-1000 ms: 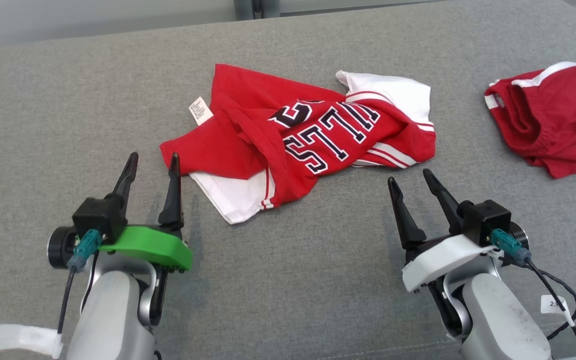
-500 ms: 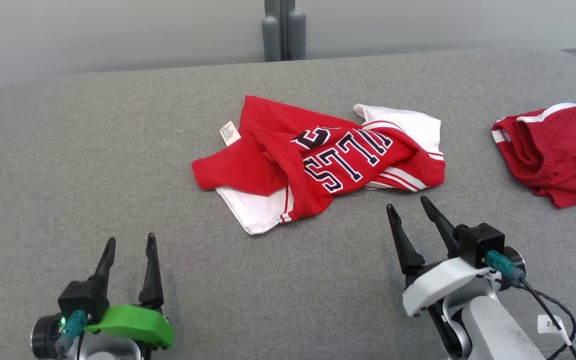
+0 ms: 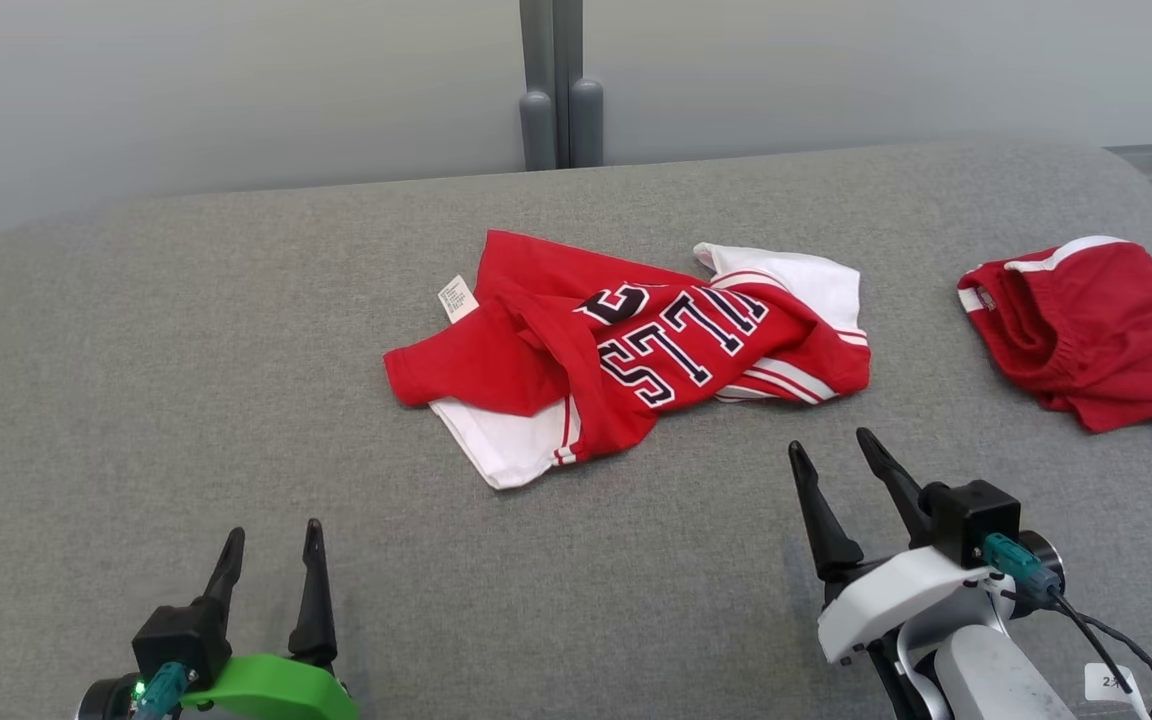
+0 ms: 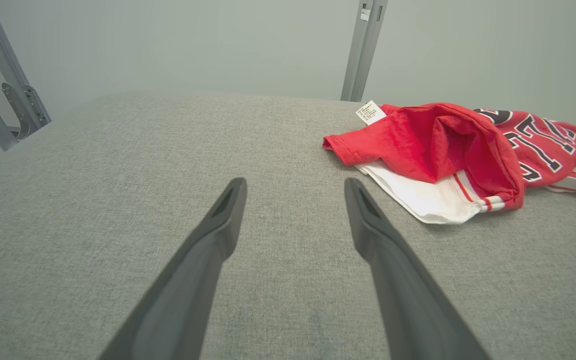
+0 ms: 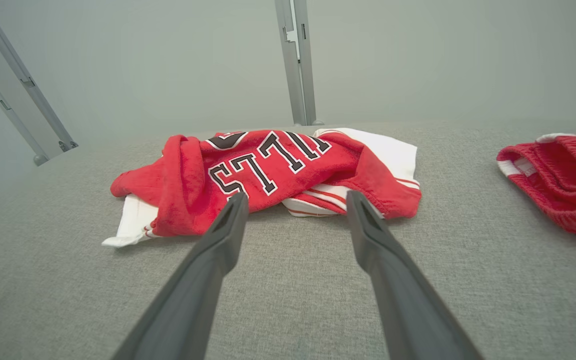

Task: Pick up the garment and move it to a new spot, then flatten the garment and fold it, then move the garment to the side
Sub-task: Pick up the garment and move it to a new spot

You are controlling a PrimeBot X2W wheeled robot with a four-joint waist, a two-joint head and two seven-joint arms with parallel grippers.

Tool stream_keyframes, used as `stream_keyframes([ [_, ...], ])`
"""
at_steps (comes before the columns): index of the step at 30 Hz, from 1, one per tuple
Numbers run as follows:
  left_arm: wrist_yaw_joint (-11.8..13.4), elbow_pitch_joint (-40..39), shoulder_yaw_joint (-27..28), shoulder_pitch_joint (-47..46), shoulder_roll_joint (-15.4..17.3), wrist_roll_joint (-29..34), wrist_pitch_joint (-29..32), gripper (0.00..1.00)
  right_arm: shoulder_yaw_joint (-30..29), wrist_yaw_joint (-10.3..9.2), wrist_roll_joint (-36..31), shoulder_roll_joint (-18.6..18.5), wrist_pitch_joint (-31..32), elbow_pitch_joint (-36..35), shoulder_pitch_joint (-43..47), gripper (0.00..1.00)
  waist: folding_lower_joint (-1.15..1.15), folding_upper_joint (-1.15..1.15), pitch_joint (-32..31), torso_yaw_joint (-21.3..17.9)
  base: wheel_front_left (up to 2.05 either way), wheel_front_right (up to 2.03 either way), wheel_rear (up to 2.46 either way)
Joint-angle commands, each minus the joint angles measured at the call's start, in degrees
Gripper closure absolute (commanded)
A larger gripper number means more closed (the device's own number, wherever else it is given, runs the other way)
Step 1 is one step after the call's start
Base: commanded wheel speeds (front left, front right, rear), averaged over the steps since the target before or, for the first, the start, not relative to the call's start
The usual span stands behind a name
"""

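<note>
Grey fabric pad (image 3: pixel 136 400), rounded corners at the back. Red shorts (image 3: pixel 1096 335) crumpled at its right side, white stripe along the top edge, waistband opening facing left. Pale wall (image 3: pixel 236 90) behind. Grey upright post (image 3: pixel 556 90) at the pad's back edge, mid-frame. Slanted metal strut (image 4: pixel 13 100) with a bracket, back left in the left wrist view.

The garment (image 3: pixel 496 360), a red jersey with white panels and navy, white-edged lettering (image 3: pixel 676 335), lies crumpled and folded over itself near the middle of the grey table (image 3: pixel 186 400). A white care label (image 3: pixel 456 298) sticks out at its left edge, and a white panel shows beneath its near side.
</note>
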Motion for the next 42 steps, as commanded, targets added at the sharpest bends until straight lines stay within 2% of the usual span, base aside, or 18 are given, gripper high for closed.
stream_keyframes([
  [1,0.1,0.1,-0.3,-0.3,0.1,-0.3,0.0,0.00,-0.2,-0.09,-0.3,-0.2,0.0,-0.2,0.6,0.00,0.00,0.00,0.4,-0.3,0.00,0.00,0.00],
  [10,-1.2,4.3,-2.0,-10.2,0.1,0.1,0.0,0.00,-0.6,-0.09,-1.1,-0.2,0.0,-1.1,-2.2,0.00,0.00,0.00,6.1,-3.0,0.00,0.00,0.00],
  [23,-3.3,21.5,0.7,-28.2,2.0,1.2,0.0,0.00,-0.9,-0.09,-2.0,-0.1,0.0,-2.4,-5.7,0.00,0.00,0.00,13.9,-7.6,0.00,0.00,0.00],
  [29,-3.7,28.6,1.7,-34.0,2.9,-0.1,0.0,0.00,-1.3,-0.10,-2.0,-0.1,0.0,-2.8,-6.7,0.00,0.00,0.00,16.1,-9.1,0.00,0.00,0.00],
  [36,-3.7,33.1,1.5,-35.3,3.3,0.0,0.0,0.00,-1.5,-0.10,-2.0,-0.1,0.0,-3.1,-6.8,0.00,0.00,0.00,16.7,-9.5,0.00,0.00,0.00],
  [37,-3.7,33.8,1.5,-35.5,3.2,-0.1,0.0,0.09,-1.5,-0.10,-2.0,-0.1,0.0,-3.1,-6.8,0.00,0.00,0.00,16.7,-9.5,0.00,0.00,0.00],
  [39,-3.7,34.6,1.4,-35.7,3.2,-0.1,0.0,0.58,-1.6,-0.09,-1.9,-0.1,0.0,-2.9,-7.0,0.00,0.00,0.00,16.7,-9.4,0.00,0.00,0.00],
  [41,-3.8,33.7,0.7,-35.7,3.4,0.7,0.0,1.00,-1.7,-0.09,-1.9,-0.1,0.0,-2.9,-7.1,0.00,0.00,0.00,16.7,-9.2,0.00,0.00,0.00],
  [42,-3.8,32.4,0.7,-35.6,3.4,0.7,0.0,1.00,-1.7,-0.09,-1.8,-0.1,0.0,-2.9,-7.1,0.00,0.00,0.00,16.7,-9.1,0.00,0.00,0.00],
])
